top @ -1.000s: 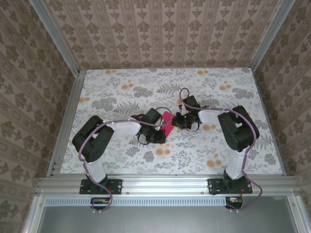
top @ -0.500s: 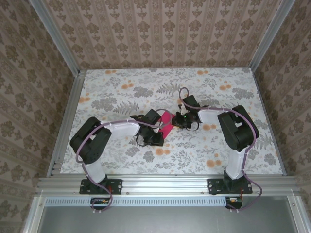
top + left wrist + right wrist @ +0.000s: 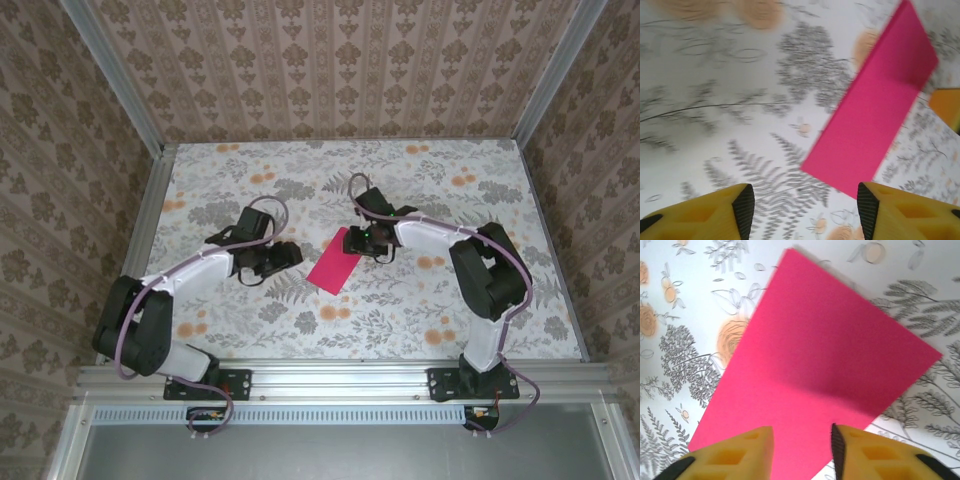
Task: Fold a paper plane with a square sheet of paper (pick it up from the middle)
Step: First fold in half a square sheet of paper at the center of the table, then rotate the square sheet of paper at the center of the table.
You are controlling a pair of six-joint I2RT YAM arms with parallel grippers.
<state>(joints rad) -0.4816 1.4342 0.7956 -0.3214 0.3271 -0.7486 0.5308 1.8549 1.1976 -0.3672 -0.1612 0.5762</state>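
Note:
The square sheet of paper [image 3: 336, 260] is bright magenta and lies flat on the floral table, folded into a long rectangle, not the shape of a paper plane. My left gripper [image 3: 291, 255] stands open to the left of it, apart from the paper [image 3: 875, 115], with nothing between its yellow fingers [image 3: 715, 210]. My right gripper [image 3: 364, 238] hovers open over the sheet's far right end. In the right wrist view the paper [image 3: 810, 365] spreads beneath the parted jaws of that gripper [image 3: 802, 447], which hold nothing.
The floral tablecloth [image 3: 420, 310] covers the whole work area. Aluminium rails [image 3: 330, 375] border it at the front and sides, and patterned walls [image 3: 330, 70] rise behind. One yellow finger of the right gripper [image 3: 946, 107] shows at the right edge of the left wrist view.
Both grippers have opened and let go of the paper, which now lies flat. The left arm has swung back to the left, and the right gripper has shifted slightly left and farther back.

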